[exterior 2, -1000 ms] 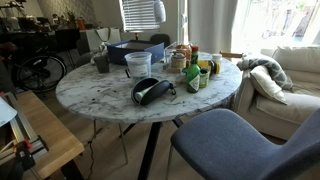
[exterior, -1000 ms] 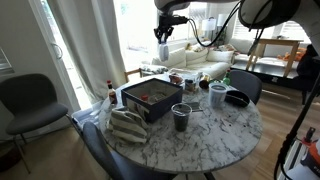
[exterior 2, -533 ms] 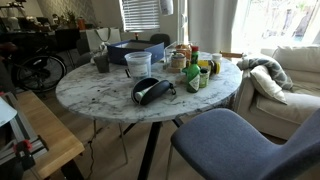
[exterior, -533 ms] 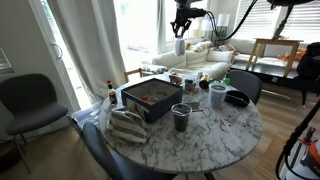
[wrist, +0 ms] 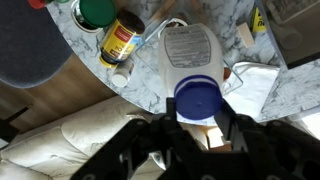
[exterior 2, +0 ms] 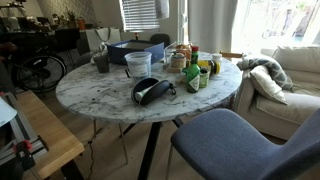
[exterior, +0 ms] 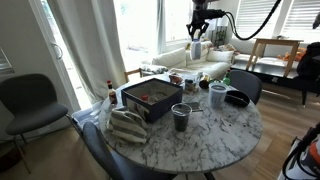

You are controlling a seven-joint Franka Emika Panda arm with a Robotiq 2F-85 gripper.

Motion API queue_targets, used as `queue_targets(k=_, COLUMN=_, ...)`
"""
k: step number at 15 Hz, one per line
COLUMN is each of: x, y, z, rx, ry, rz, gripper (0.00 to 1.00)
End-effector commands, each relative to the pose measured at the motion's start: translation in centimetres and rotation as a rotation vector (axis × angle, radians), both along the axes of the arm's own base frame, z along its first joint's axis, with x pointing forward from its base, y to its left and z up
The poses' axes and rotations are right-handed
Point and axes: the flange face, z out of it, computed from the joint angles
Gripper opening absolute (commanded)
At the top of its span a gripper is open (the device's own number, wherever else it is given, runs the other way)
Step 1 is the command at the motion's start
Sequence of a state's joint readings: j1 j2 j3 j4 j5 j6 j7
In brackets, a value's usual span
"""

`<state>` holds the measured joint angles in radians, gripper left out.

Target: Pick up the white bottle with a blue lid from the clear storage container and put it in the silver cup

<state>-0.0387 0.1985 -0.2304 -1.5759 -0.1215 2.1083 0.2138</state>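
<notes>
My gripper (exterior: 197,38) hangs high above the far side of the round marble table (exterior: 200,140), shut on the white bottle with a blue lid (wrist: 198,98). In the wrist view the jaws (wrist: 200,128) clamp the bottle on both sides, its blue lid facing the camera. The dark blue storage container (exterior: 150,97) sits left of centre on the table and also shows in an exterior view (exterior 2: 130,50). The clear plastic tub (exterior: 218,96) stands below and a little right of the gripper; it also shows in an exterior view (exterior 2: 138,64). The gripper is out of that view.
A darker grey cup (exterior: 181,117) stands near the front. A low black glasses case lies beside the clear plastic tub. A striped folded cloth (exterior: 128,125) lies front left. Jars and bottles (exterior 2: 192,68) cluster at the far side. Chairs (exterior: 25,100) surround the table.
My gripper has moved steadily to the right at height with the bottle in it, from over the container toward the clear plastic tub's side. Things on the table have not moved.
</notes>
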Motion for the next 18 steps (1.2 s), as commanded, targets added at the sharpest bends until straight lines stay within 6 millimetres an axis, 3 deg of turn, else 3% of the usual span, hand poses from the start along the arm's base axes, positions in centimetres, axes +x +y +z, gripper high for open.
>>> queue_targets(k=1, x=-5.0, y=-1.9, z=-1.7, rx=0.005, ry=-0.029, rz=0.071, gripper=0.18)
queue_targets(k=5, x=-10.0, y=-4.6, z=-4.0, rx=-0.001, ry=-0.057, rz=0.151, gripper=0.18)
queue_targets(k=7, x=-12.7, y=-5.0, z=-5.2, rx=0.006, ry=-0.066, rz=0.159, gripper=0.18)
queue_targets(k=9, x=-15.3, y=-4.2, z=-6.5, rx=0.019, ry=-0.068, rz=0.165, gripper=0.18)
queue_targets(k=11, x=-17.1, y=-1.5, z=-8.1, rx=0.030, ry=-0.076, rz=0.174, gripper=0.18)
queue_targets(k=12, x=-14.2, y=-4.1, z=-7.0, rx=0.016, ry=-0.049, rz=0.154, gripper=0.43)
queue_targets(k=14, x=-15.7, y=-2.3, z=-8.0, rx=0.026, ry=-0.053, rz=0.174, gripper=0.43)
queue_targets(k=16, x=-16.4, y=-1.6, z=-8.0, rx=0.030, ry=-0.057, rz=0.181, gripper=0.43)
queue_targets(k=17, x=-16.5, y=-1.6, z=-7.9, rx=0.030, ry=-0.059, rz=0.181, gripper=0.18)
queue_targets(k=18, x=-16.4, y=-1.6, z=-7.8, rx=0.022, ry=-0.052, rz=0.187, gripper=0.18)
